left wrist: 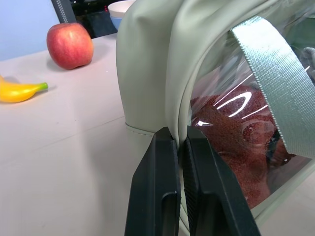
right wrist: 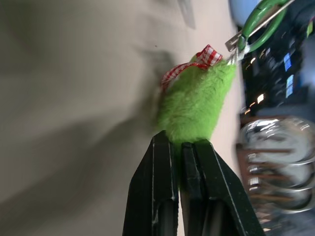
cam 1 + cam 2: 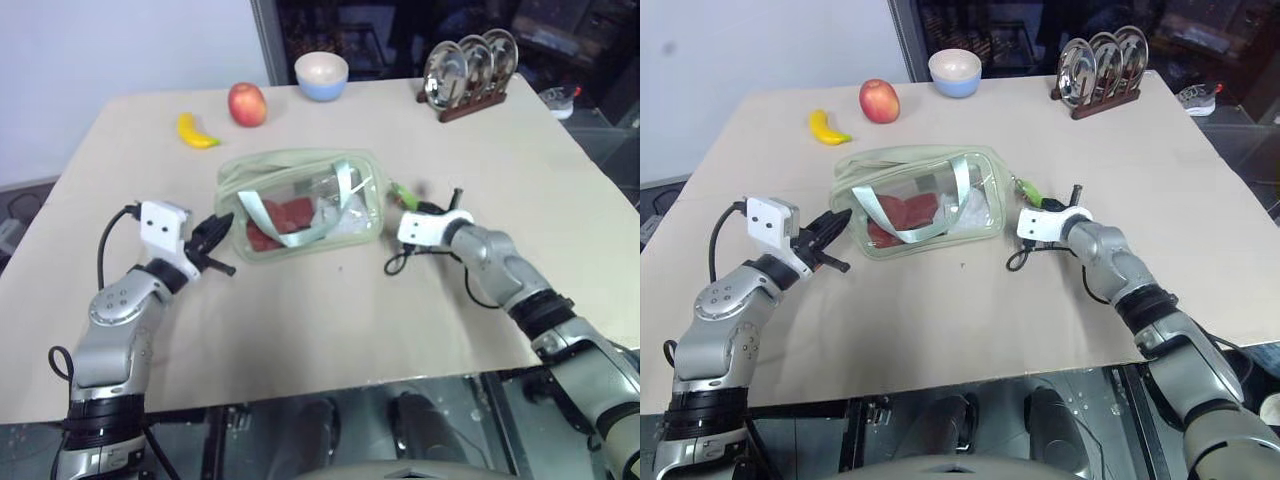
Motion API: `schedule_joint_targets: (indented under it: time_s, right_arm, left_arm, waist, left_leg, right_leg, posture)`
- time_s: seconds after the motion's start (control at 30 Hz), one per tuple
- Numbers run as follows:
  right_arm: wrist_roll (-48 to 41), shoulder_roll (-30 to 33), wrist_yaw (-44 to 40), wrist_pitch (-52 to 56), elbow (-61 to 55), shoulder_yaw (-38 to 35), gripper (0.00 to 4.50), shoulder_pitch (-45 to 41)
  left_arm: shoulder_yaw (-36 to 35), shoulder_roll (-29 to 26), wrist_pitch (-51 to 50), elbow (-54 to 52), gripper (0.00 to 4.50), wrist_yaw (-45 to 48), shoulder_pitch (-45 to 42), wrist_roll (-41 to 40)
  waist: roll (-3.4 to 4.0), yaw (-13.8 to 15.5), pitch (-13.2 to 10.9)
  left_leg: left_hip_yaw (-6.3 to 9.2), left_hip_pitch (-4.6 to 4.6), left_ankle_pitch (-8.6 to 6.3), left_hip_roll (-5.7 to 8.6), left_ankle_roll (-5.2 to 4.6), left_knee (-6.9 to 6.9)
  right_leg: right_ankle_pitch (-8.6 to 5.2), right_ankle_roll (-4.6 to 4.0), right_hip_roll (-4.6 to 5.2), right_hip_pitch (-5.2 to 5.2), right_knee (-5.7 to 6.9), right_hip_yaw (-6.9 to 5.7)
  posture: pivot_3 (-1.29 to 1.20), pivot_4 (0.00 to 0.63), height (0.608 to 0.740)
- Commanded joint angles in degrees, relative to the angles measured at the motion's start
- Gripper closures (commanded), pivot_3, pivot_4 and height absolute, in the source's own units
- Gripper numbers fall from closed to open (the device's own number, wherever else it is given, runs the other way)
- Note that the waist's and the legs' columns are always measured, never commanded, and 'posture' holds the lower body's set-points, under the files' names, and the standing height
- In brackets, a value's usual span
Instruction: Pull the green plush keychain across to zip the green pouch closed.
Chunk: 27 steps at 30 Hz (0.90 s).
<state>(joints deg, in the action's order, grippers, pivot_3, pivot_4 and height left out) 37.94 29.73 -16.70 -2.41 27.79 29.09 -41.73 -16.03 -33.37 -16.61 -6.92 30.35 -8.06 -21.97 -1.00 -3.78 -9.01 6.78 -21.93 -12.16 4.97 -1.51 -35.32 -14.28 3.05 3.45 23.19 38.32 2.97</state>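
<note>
Right gripper point(image 2: 178, 142) clamps green plush keychain point(image 2: 197, 110); left gripper point(image 1: 178, 140) pinches green pouch point(image 1: 152, 64) edge.

Pale sage-green boxy pouch point(image 3: 300, 203) with clear window, light green straps draped over it, red and white contents inside, lying mid-table just in front of the apple point(image 3: 247, 104), fuzzy lime-green keychain point(image 2: 197, 104) with red-checked ribbon at its right end

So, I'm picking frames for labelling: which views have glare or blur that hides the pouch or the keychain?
Left wrist view: bright glare streaks on the clear window of the green pouch, red contents readable. Right wrist view: the table and the plate rack are smeared, but the green plush keychain stays fairly sharp. Left eye view: slight reflections on the window.
</note>
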Motion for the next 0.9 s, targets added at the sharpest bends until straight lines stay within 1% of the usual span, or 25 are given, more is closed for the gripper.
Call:
schedule_joint_targets:
  time_s: [0.03, 0.17, 0.23, 0.3, 0.37, 0.43, 0.53, 0.57, 0.67, 0.7, 0.73, 0.77, 0.8, 0.9]
  right_arm:
    - [3.5, 2.7, -1.7, -2.6, 2.8, 2.6, 4.46, 1.9]
    - [4.5, 3.1, -1.8, -4.5, 2.6, 2.9, 4.46, 1.8]
    - [2.1, 2.2, -1.8, -4.1, 2.2, 0.7, 4.46, 2.0]
    - [-3.1, 0.3, -2.9, -2.7, 0.4, -3.2, 4.46, 2.4]
    - [-10.4, -2.3, -6.3, 1.5, -3.6, -8.3, 4.46, 3.2]
    - [-14.0, -2.8, -10.1, 3.5, -7.4, -10.7, 4.46, 3.9]
    - [-22.1, -3.8, -16.6, 10.7, -15.2, -15.3, 3.38, 6.3]
    - [-24.1, -3.7, -18.3, 13.0, -17.6, -16.4, 2.87, 7.1]
    - [-30.4, -1.7, -23.3, 19.7, -26.2, -20.5, 1.7, 10.9]
    - [-32.1, -1.0, -24.6, 21.8, -28.7, -21.9, 0.95, 12.0]
    - [-34.3, 0.3, -26.1, 23.8, -31.9, -23.8, 0.72, 13.7]
    - [-35.8, 1.2, -27.0, 25.3, -34.1, -25.1, 0.33, 15.0]
    - [-37.8, 2.0, -27.8, 27.0, -36.2, -26.5, 0.06, 16.2]
    - [-43.5, 6.4, -32.2, 30.7, -40.6, -30.8, 0.06, 20.8]
  left_arm:
    - [-3.0, -0.9, -0.1, 1.9, 4.5, -1.7, 0.8, 1.2]
    - [-2.7, -0.6, 1.8, 1.4, 4.5, -0.7, 0.8, 0.9]
    - [-2.7, -0.3, 3.4, 0.5, 4.5, -0.1, 0.9, 0.5]
    - [-2.3, 0.1, 5.6, -1.2, 4.5, 0.7, 0.9, 0.5]
    - [-1.7, 0.2, 6.5, -2.5, 4.5, 2.0, 1.0, -0.2]
    - [-1.5, 0.2, 6.6, -3.1, 4.5, 2.8, 1.5, -0.7]
    - [-2.1, -0.1, 4.9, -5.5, 3.43, 6.1, 3.6, -4.3]
    - [-2.5, -0.2, 4.1, -6.4, 2.94, 6.9, 4.4, -5.6]
    - [-4.7, -1.2, 0.9, -10.7, 1.8, 9.2, 8.2, -10.5]
    - [-5.5, -1.5, -0.1, -12.1, 1.1, 9.8, 9.5, -11.9]
    - [-6.5, -2.1, -1.2, -14.5, 0.89, 11.0, 11.7, -14.0]
    - [-7.2, -2.5, -2.0, -16.2, 0.87, 11.8, 13.2, -15.4]
    - [-8.0, -3.0, -3.3, -18.1, 0.87, 12.5, 15.3, -17.1]
    - [-10.6, -5.0, -6.1, -23.4, 0.87, 15.0, 22.9, -20.0]
  waist:
    - [0.0, 0.0, 0.0]
    - [0.0, 0.0, 0.0]
    - [0.0, 0.1, 0.0]
    - [-0.01, 0.2, 0.0]
    - [-0.04, 0.3, 0.0]
    - [-0.01, 0.5, 0.0]
    - [0.0, 1.3, -0.1]
    - [0.0, 1.5, -0.1]
    - [0.0, 1.8, -0.1]
    - [0.0, 1.8, -0.1]
    - [0.0, 1.9, -0.1]
    - [0.01, 2.0, -0.1]
    - [0.02, 2.0, -0.1]
    - [0.06, 2.1, -0.1]
  left_leg:
    - [0.04, 0.18, -0.01, -0.04, 0.0, 0.01]
    - [0.03, 0.18, 0.0, -0.09, 0.0, -0.02]
    - [0.04, 0.17, 0.0, -0.1, 0.0, -0.03]
    - [0.05, 0.15, -0.01, -0.1, 0.01, -0.03]
    - [0.08, 0.08, -0.01, -0.14, 0.02, -0.02]
    - [0.12, 0.01, -0.02, -0.16, 0.02, -0.01]
    - [0.15, -0.11, -0.03, -0.15, 0.03, -0.02]
    - [0.15, -0.17, -0.04, -0.15, 0.03, -0.02]
    - [0.22, -0.44, -0.06, -0.14, 0.04, -0.02]
    - [0.31, -0.8, -0.06, -0.14, 0.04, -0.08]
    - [0.34, -0.9, -0.06, -0.14, 0.05, -0.09]
    - [0.34, -0.91, -0.06, -0.12, 0.05, -0.09]
    - [0.37, -0.95, -0.08, -0.12, 0.06, -0.08]
    - [0.32, -0.94, -0.14, -0.11, 0.0, -0.07]
  right_leg:
    - [-0.01, 0.0, -0.04, -0.19, -0.03, -0.04]
    - [-0.01, 0.0, -0.12, -0.22, -0.07, -0.02]
    - [0.0, 0.0, -0.12, -0.22, -0.1, -0.01]
    - [0.0, -0.01, -0.12, -0.22, -0.13, -0.02]
    - [0.01, -0.01, -0.12, -0.21, -0.24, -0.05]
    - [0.01, -0.02, -0.13, -0.18, -0.29, -0.08]
    - [0.01, -0.02, -0.11, -0.11, -0.35, -0.12]
    - [0.01, -0.02, -0.1, -0.06, -0.37, -0.12]
    - [0.01, -0.02, -0.06, 0.16, -0.38, -0.19]
    - [0.02, -0.02, -0.04, 0.44, -0.38, -0.29]
    - [0.02, -0.03, -0.04, 0.51, -0.39, -0.31]
    - [0.02, -0.03, -0.01, 0.51, -0.39, -0.33]
    - [0.02, -0.03, 0.0, 0.52, -0.44, -0.33]
    - [0.01, -0.04, 0.04, 0.5, -0.51, -0.31]
  posture:
    - [0.0, 0.15, 0.74]
    - [0.0, 0.15, 0.74]
    - [0.0, 0.15, 0.74]
    - [0.0, 0.15, 0.74]
    - [0.0, 0.15, 0.74]
    - [0.0, 0.15, 0.74]
    - [0.0, 0.15, 0.74]
    - [0.0, 0.15, 0.74]
    - [0.0, 0.15, 0.74]
    - [0.0, 0.15, 0.74]
    - [0.0, 0.15, 0.74]
    - [0.0, 0.15, 0.74]
    - [0.0, 0.15, 0.74]
    - [0.0, 0.15, 0.74]
